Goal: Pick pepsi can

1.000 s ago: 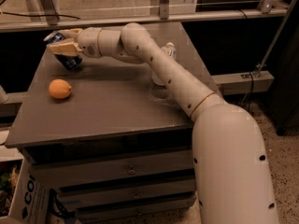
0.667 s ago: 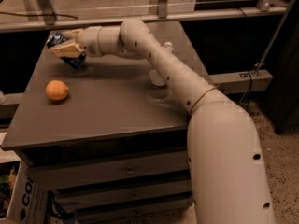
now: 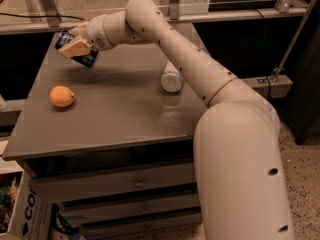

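The can (image 3: pixel 88 59) is clamped in the gripper (image 3: pixel 71 48) at the far left of the table (image 3: pixel 115 119), held clear of the tabletop with a faint shadow below it. It is tilted, its long axis slanting from the upper left down to the lower right. The higher end points toward the far left corner, and the lower end points toward the middle of the table. It is small and dark blue, with pale markings showing at the upper end. Its middle is hidden behind a pale finger (image 3: pixel 76 47) lying across it.

The claw is pinching the can, with the wrist and arm reaching in from the right.

An orange (image 3: pixel 62 96) sits on the tabletop nearer and to the left, well apart from the can. A clear bottle (image 3: pixel 171 79) lies right of centre, partly behind the arm. There are drawers (image 3: pixel 135 184) under the table, and a cardboard box (image 3: pixel 30 215) is at the near left on the floor.
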Controlling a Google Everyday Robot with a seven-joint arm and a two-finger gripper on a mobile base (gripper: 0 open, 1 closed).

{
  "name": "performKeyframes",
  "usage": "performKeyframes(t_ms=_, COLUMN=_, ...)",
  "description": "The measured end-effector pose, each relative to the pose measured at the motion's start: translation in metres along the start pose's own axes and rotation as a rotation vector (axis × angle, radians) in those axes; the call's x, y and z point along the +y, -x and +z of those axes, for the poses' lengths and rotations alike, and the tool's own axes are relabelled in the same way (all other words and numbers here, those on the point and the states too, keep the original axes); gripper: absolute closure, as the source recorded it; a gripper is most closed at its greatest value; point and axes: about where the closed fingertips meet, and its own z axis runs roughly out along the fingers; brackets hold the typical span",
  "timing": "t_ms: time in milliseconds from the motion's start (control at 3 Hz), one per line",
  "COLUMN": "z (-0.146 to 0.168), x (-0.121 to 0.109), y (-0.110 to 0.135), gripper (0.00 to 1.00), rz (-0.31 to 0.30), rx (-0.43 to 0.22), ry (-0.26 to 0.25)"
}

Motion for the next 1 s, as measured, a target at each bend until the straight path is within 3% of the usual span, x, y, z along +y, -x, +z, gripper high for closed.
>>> performKeyframes(t_ms=1000, z=-0.023, x=-0.002, y=-0.013, gripper=1.00, rz=-0.029, rx=0.151, ry=-0.001)
